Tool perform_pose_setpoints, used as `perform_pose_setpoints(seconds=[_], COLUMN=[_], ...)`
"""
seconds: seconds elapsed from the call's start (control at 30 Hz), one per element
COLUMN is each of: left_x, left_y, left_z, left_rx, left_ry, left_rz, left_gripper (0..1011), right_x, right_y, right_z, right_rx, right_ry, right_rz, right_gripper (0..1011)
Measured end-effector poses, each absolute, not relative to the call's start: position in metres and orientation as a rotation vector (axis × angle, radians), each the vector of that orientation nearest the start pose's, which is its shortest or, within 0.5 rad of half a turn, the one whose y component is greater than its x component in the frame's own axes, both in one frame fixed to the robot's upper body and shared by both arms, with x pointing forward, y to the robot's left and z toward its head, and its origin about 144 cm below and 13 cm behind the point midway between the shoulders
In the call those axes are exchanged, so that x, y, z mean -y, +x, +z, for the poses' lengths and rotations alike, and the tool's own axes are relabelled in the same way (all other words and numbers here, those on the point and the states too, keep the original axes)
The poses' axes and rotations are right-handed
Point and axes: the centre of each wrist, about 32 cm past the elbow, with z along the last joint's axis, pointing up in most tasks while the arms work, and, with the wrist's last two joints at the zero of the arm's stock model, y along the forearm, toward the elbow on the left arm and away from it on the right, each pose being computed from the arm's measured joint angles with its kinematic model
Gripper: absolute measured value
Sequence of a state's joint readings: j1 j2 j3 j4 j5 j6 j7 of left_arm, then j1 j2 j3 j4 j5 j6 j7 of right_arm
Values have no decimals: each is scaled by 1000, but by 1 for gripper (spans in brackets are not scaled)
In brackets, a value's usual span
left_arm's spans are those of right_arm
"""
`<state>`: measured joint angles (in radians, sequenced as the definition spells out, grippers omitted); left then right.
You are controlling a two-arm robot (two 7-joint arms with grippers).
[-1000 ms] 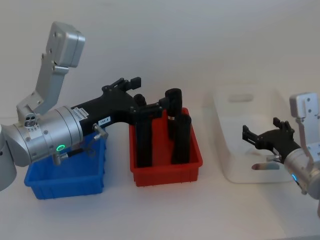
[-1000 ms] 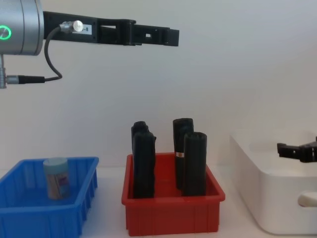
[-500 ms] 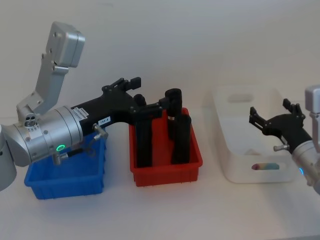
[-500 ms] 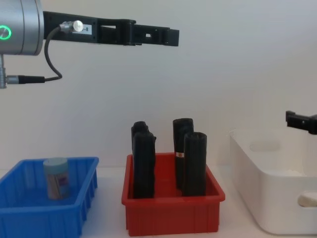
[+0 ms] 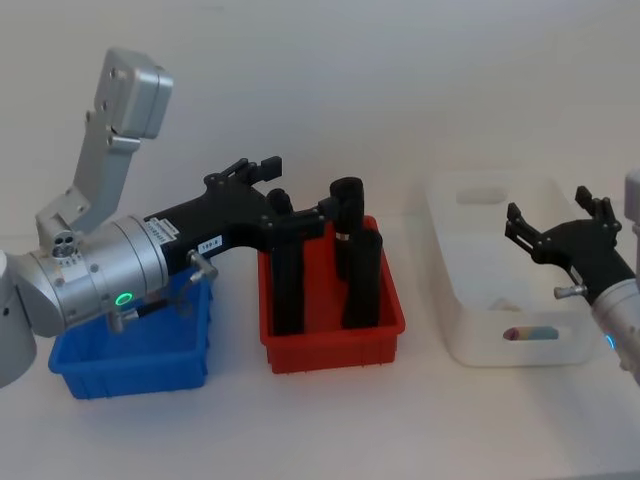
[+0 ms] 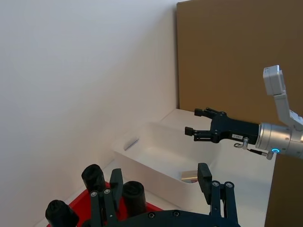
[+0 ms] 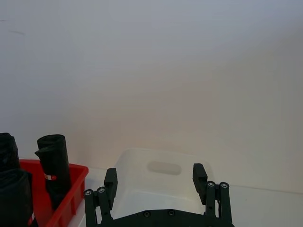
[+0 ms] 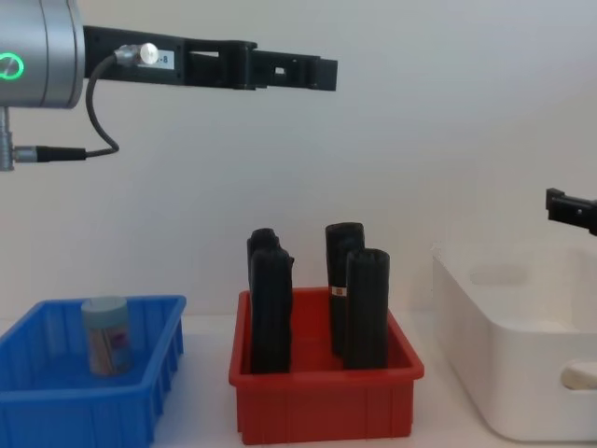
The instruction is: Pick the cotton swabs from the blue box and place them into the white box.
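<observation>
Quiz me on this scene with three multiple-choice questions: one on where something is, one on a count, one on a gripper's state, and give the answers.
1. The upright cotton swab jar stands: A on the table; B in the blue box; C in a gripper.
2. Number of black rolls in the red bin: A two; B four; C six.
3. The right gripper over the white box is: A shut on a jar; B shut, empty; C open, empty.
Answers: B, blue walls surround it in the chest view; B, four tops show in the head view; C, its jaws stand apart with nothing between.
</observation>
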<state>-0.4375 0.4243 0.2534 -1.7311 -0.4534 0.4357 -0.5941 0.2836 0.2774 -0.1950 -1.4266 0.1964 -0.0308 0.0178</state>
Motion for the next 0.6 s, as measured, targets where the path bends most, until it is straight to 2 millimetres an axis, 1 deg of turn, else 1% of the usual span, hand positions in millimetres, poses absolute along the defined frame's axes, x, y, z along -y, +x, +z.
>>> perform_pose_setpoints(seconds=[0.13,0.27,0.6], left_x=[-252,-247,-235], left_y=[528,527,521], left_z=[1329,1317,1287], left_rx=[81,97,138], left_ry=[58,64,76], left_rz=[713,759,866], left_gripper=[1000,1000,1000], right_x=[260,258,250], right_y=[527,519,489], right_z=[1194,1193,1189], right_rx=[178,170,135], right_ry=[10,11,15], right_rz=[-1395,-1380,-1321], right_gripper=[1002,1002,1001])
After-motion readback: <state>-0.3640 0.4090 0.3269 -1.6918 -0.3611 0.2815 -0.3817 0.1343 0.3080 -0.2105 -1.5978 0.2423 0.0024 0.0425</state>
